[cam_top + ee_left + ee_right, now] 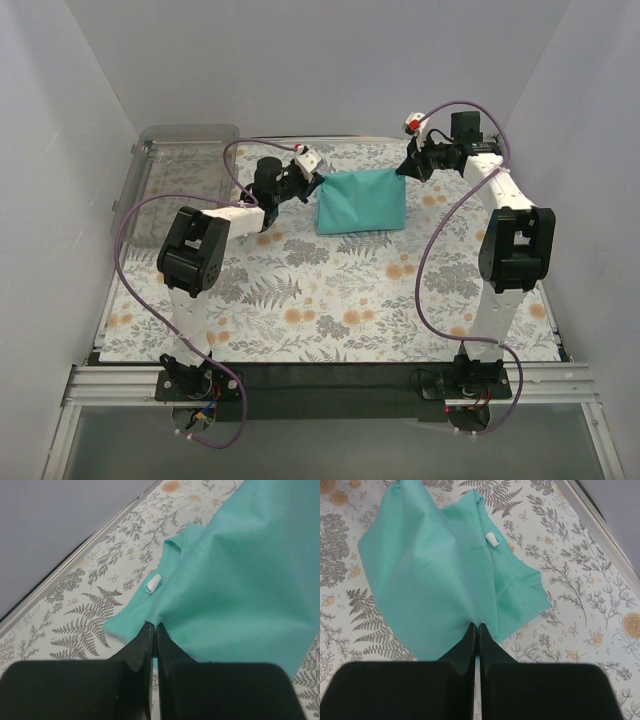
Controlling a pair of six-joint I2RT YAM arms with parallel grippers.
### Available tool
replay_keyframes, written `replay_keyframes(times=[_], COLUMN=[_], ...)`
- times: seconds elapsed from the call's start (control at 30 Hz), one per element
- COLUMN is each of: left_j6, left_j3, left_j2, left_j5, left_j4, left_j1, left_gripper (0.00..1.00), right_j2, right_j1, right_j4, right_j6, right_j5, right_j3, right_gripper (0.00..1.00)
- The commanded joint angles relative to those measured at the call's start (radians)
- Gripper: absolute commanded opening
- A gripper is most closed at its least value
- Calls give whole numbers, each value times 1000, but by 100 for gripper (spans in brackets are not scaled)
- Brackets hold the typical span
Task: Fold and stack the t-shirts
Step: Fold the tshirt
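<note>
Two grippers hang past the middle of the fern-printed table [330, 290], toward twelve o'clock from the arm bases. The left gripper [316, 181] has its fingers pressed together on the nine o'clock top corner of the teal t-shirt [360, 203]. The right gripper [404, 171] pinches the three o'clock corner likewise. The cloth stretches between them, its lower part resting on the table. A white tag [153, 584] shows at the neckline. Farthest off, at eleven o'clock, sits a clear bin [185, 150].
</note>
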Motion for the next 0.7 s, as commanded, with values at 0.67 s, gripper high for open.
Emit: replay_keyframes(times=[0.67], left_j6=[-44], left_j3=[151], left_j2=[148], left_j5=[-208], left_j4=[163], left_j1=[14], left_gripper=[0], right_j2=[105], right_j1=[5], right_j4=[407], right_j6=[347], right_j5=[179], right_j3=[31], right_gripper=[1])
